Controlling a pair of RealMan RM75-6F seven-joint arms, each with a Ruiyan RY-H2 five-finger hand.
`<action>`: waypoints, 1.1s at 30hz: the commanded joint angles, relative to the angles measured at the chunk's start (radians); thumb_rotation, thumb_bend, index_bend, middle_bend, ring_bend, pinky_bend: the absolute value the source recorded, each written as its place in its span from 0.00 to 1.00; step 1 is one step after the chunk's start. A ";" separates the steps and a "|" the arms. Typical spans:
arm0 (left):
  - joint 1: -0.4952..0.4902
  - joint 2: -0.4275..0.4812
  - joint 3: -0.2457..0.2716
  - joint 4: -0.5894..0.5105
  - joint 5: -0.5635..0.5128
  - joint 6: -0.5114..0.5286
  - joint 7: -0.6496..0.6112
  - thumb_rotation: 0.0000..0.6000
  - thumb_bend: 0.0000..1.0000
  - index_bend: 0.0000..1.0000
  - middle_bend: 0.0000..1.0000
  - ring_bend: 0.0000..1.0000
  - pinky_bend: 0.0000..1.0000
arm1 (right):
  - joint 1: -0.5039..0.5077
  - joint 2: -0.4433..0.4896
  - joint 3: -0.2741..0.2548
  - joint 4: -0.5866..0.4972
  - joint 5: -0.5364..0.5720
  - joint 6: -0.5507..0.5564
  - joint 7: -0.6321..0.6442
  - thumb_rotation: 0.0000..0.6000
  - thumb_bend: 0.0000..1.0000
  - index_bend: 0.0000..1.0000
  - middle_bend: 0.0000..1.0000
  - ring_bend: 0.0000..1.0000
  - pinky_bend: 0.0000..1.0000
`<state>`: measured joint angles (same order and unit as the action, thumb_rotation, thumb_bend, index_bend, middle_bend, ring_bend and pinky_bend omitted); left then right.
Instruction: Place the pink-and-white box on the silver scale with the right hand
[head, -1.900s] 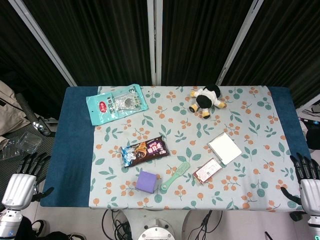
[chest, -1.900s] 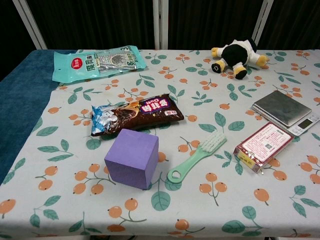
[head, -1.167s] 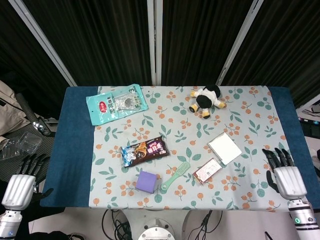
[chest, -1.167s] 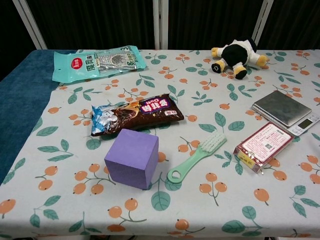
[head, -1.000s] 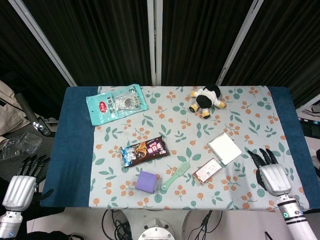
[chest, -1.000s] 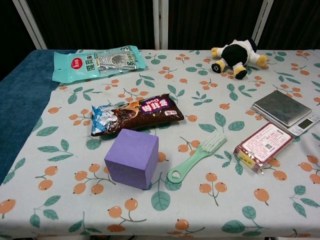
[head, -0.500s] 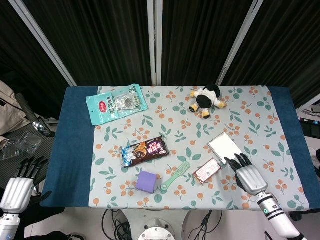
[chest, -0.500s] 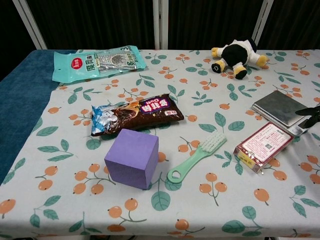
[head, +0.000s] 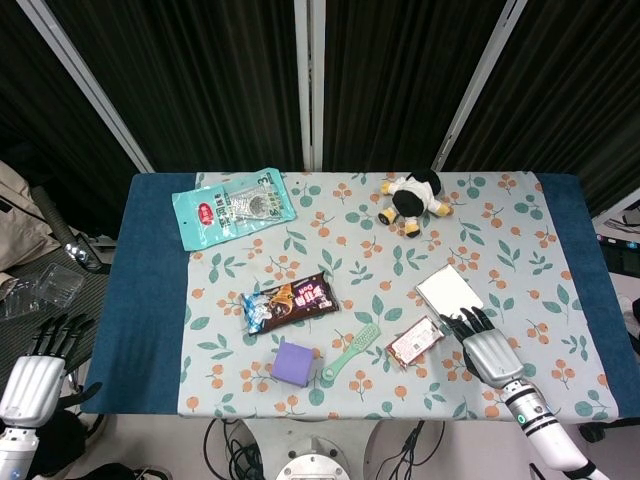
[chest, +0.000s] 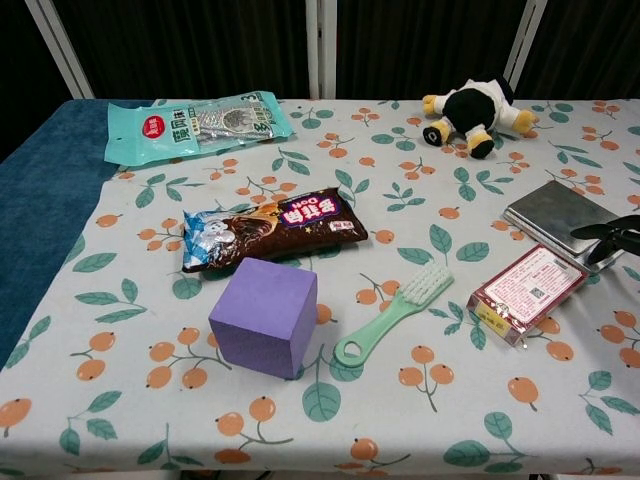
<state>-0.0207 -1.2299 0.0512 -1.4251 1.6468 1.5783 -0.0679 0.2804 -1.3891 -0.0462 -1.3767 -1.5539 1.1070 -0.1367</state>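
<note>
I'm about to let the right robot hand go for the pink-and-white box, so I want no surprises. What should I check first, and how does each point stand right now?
1. Right robot hand holds nothing, fingers apart: ok.
2. Pink-and-white box lies flat on the tablecloth, untouched and unobstructed: ok.
3. Silver scale has nothing resting on its platform: ok, though the hand's fingertips show over its near corner.
4. Hand lined up with the box: not ok; in the head view it sits beside the box, by the scale.
5. Green brush lies apart from the box, on the far side from the hand: ok.
6. Left robot hand is off the table edge, out of the way: ok.
</note>
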 joint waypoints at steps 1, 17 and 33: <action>0.000 0.000 0.000 0.001 0.000 -0.001 -0.001 1.00 0.11 0.13 0.08 0.00 0.07 | 0.004 -0.003 -0.004 0.001 0.007 -0.010 -0.006 1.00 0.89 0.00 0.21 0.00 0.00; 0.004 -0.001 0.005 0.001 0.008 0.008 -0.001 1.00 0.11 0.13 0.08 0.00 0.07 | -0.004 0.009 0.012 -0.011 -0.086 0.157 0.045 1.00 0.53 0.00 0.14 0.00 0.00; 0.011 0.013 0.006 -0.018 -0.001 0.007 0.011 1.00 0.11 0.13 0.08 0.00 0.07 | 0.171 0.005 0.061 -0.144 0.021 -0.141 -0.269 1.00 0.06 0.00 0.06 0.00 0.00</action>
<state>-0.0095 -1.2174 0.0575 -1.4435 1.6460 1.5851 -0.0572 0.4283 -1.3718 0.0042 -1.5043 -1.5549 0.9924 -0.3777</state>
